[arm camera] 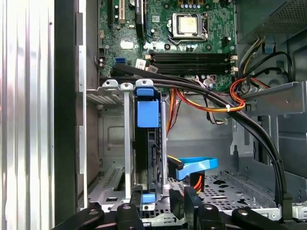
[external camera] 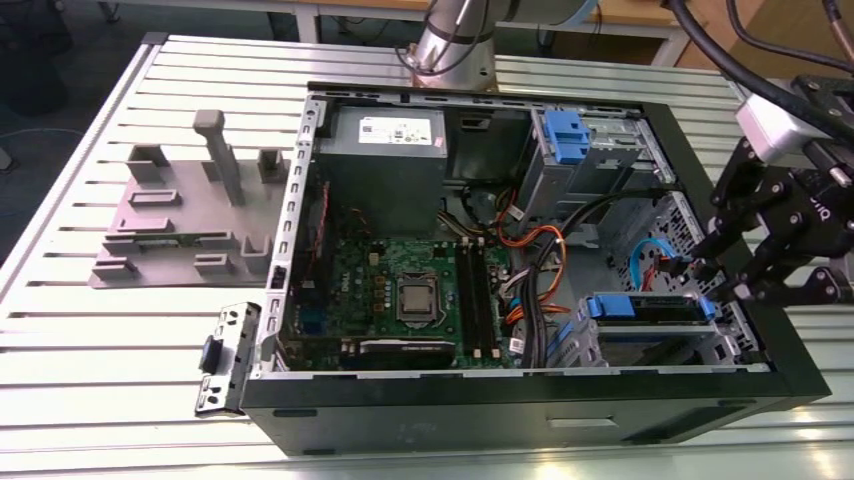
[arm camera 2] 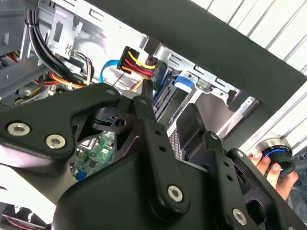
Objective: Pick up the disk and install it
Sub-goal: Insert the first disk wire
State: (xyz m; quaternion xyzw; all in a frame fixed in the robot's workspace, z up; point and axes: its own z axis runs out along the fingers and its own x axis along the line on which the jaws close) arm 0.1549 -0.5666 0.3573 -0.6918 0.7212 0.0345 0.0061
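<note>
slatted table [external camera: 80, 400], pc case [external camera: 534, 415], grey stand [external camera: 174, 215]

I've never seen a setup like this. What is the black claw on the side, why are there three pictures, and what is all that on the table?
The black claw is the gripper of a robot arm; the arm's silver base stands behind the computer. The exterior view comes from a camera off the arm. Both wrist views come from cameras riding on the arm, so they look past the gripper into the case.

On the slatted metal table lies an open computer case showing its green circuit board. To the exterior view's left stands a grey plastic stand. The disk, with its blue bracket, sits in a metal cage inside the case, next to the gripper. The gripper holds nothing that I can see.
</note>
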